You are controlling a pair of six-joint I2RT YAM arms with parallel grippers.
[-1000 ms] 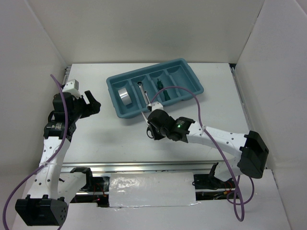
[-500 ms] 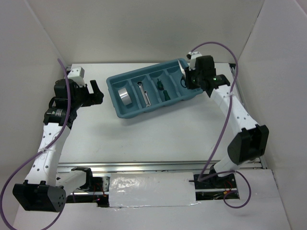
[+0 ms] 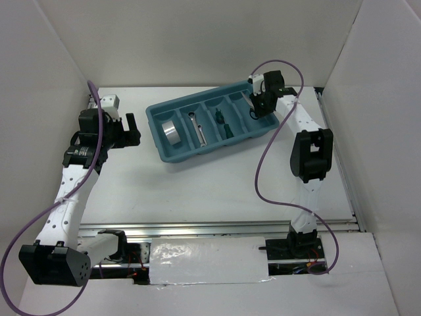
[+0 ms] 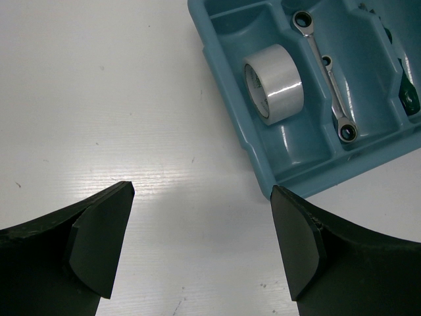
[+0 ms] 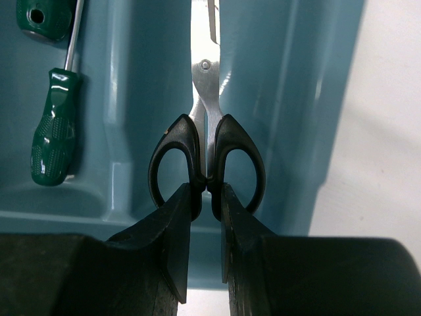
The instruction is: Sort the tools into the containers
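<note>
Right jaws: the right gripper (image 5: 206,197) is clenched on the scissors (image 5: 208,131), its pads pinching where the two black handle loops meet.
Scissors: the blades are closed and point away from the fingers, lying along the length of the compartment. Whether they rest on its floor or hang just above it cannot be told.
Compartment under the scissors: the right-end one of the teal tray (image 5: 299,99). No other tool shows in it.
Neighbouring compartment: holds a green-handled screwdriver (image 5: 52,128), with a second green handle (image 5: 43,16) at the frame edge.
Left jaws: the left gripper (image 4: 200,240) is spread wide with nothing between the fingers. It sits over the bare table (image 4: 131,99), just beside the tray's left end.
Rest of tray: the tape roll (image 4: 275,82) stands on edge in the left-end compartment, and the wrenches (image 4: 332,92) lie in the next one.
Step in hand: judged to be depositing the scissors. No tool is seen loose on the table, so this appears to be the last item.
Next move calls for: settling the scissors onto the compartment floor, releasing the pinch, then withdrawing straight back so the fingers do not snag the loops.
</note>
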